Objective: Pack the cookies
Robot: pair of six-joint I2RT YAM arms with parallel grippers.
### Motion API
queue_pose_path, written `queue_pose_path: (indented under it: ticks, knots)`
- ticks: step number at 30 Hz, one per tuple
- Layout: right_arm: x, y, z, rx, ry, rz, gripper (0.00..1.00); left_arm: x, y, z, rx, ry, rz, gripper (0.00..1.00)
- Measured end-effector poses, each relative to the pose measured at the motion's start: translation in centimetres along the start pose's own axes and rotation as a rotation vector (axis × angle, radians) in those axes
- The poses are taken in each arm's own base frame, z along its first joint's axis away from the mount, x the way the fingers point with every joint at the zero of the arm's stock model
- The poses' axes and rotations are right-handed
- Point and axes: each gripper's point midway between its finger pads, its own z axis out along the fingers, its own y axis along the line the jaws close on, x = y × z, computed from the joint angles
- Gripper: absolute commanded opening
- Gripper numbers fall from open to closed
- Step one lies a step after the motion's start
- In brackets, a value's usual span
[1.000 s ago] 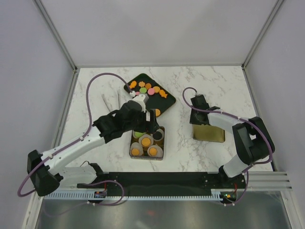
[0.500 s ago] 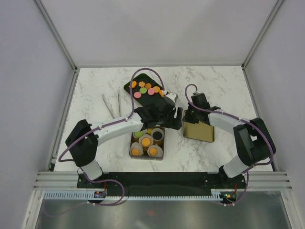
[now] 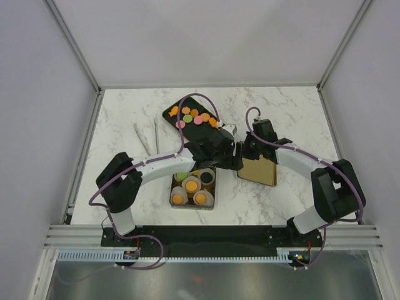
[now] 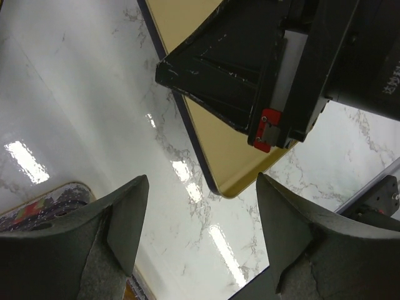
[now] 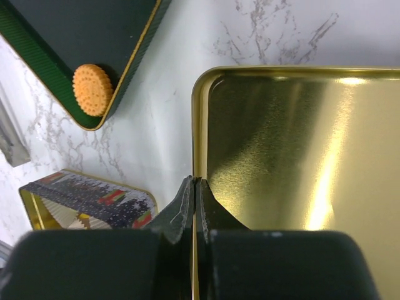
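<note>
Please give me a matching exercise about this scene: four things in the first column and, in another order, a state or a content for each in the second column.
Column one:
1. left tool
2. right tool
3. tray
4. tin

Column two:
a. shut on the rim of the gold lid
b. has a painted side
c. open, with nothing between its fingers
d. carries loose cookies

Pairs: 1-c, 2-a, 3-d, 4-b

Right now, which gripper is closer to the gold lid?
Right. The right gripper is shut on the lid's rim, touching it. The left gripper is open beside the lid, not touching it.
</note>
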Motion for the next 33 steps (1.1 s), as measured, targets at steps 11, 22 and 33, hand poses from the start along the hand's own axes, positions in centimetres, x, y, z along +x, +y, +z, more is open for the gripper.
queue_pose_path:
  ticks: [11, 22, 33]
  knots:
    - [-1.0, 2.4, -1.9, -0.08, -0.025, 0.034, 0.0, -0.4, -0.6, 1.1, 0.022, -0.024, -0.055, 0.73]
    - [-1.4, 3.6, -3.2, -0.124, -0.04, 0.068, 0.0, -0.1, 0.6, 2.0, -0.009, -0.072, -0.146, 0.56]
    - [-1.9, 4.5, -4.3, -0.153, -0.061, 0.104, 0.03, -1.6, -0.4, 2.1, 0.024, -0.131, -0.202, 0.19]
